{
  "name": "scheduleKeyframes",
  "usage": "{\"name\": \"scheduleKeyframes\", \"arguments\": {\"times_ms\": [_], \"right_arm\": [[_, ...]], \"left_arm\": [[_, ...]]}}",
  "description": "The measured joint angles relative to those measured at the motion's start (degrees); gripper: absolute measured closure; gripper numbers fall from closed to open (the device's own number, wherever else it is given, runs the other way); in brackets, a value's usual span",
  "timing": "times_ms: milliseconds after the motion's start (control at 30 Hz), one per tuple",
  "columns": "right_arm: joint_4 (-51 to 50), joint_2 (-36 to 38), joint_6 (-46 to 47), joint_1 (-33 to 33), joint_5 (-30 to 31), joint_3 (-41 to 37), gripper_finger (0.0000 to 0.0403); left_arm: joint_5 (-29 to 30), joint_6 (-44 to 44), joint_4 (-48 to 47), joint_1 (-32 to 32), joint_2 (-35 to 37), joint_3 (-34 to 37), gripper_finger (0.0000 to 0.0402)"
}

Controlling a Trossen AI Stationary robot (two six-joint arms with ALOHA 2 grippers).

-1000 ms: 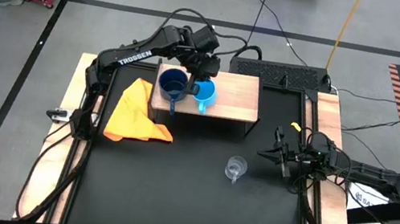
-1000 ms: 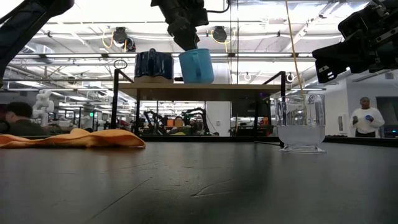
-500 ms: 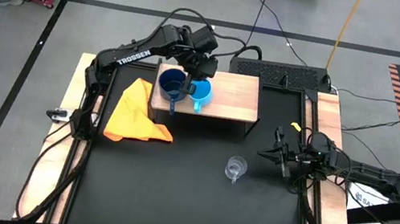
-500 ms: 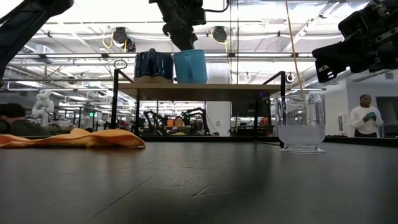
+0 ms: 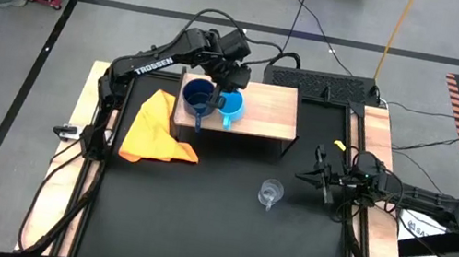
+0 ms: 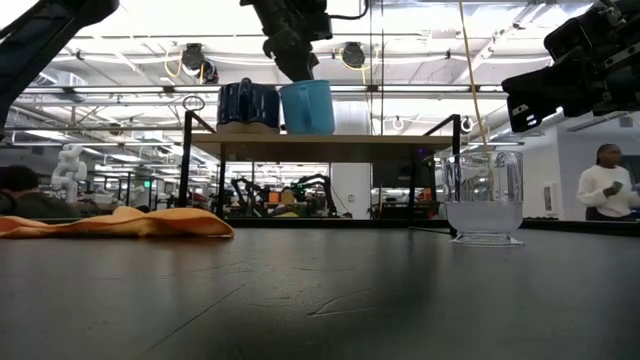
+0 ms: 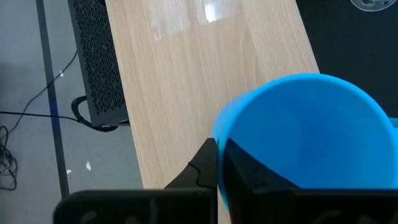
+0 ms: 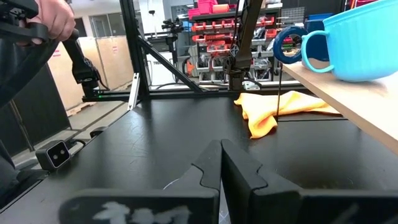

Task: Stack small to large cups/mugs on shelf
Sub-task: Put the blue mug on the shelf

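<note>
The light blue mug [image 5: 231, 106] stands on the light-wood shelf [image 5: 272, 108], right beside the dark blue mug [image 5: 198, 97] on the shelf's left part. In the low view the light blue mug [image 6: 307, 107] sits level on the board [image 6: 400, 138], close against the dark blue mug [image 6: 247, 104]. My left gripper [image 5: 228, 85] is shut on the light blue mug. The clear glass cup [image 5: 270, 192] stands upright on the black tabletop, in front of the shelf. My right gripper [image 5: 318, 177] waits shut just right of the glass, touching nothing. My left gripper holds the light blue mug by its rim [image 7: 219, 127] on the far side. One finger [image 7: 204, 167] is outside the wall and the other [image 7: 245, 171] inside. The fingers come from above, slanting down from the far edge. The mug's base rests on the shelf, upright.
A yellow-orange cloth [image 5: 156, 126] lies crumpled on the table left of the shelf. The shelf's right half [image 7: 186, 74] is bare wood. Wooden rails run along both table sides. A black box with cables [image 5: 326, 84] sits behind the shelf. A person [image 6: 605, 190] stands far behind.
My left gripper carried the light blue mug a little toward the table's left, up against the dark blue mug, and brought it from slightly tilted to level on the shelf. In the last half second it has kept still. The right arm has not moved.
</note>
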State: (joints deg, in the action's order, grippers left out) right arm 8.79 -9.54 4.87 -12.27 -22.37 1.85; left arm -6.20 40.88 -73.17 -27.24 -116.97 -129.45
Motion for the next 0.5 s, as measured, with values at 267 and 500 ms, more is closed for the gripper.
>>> {"name": "scheduleKeyframes", "arguments": {"times_ms": [267,500], "right_arm": [[-0.37,0.00,0.43,0.00,0.00,0.00,0.0403],[-0.46,-0.02,0.46,0.00,0.00,-0.02,0.0403]], "left_arm": [[-2.17,-1.06,2.52,0.00,-0.22,0.02,0.0371],[-3.31,-1.22,2.69,0.00,-0.22,0.02,0.0357]]}}
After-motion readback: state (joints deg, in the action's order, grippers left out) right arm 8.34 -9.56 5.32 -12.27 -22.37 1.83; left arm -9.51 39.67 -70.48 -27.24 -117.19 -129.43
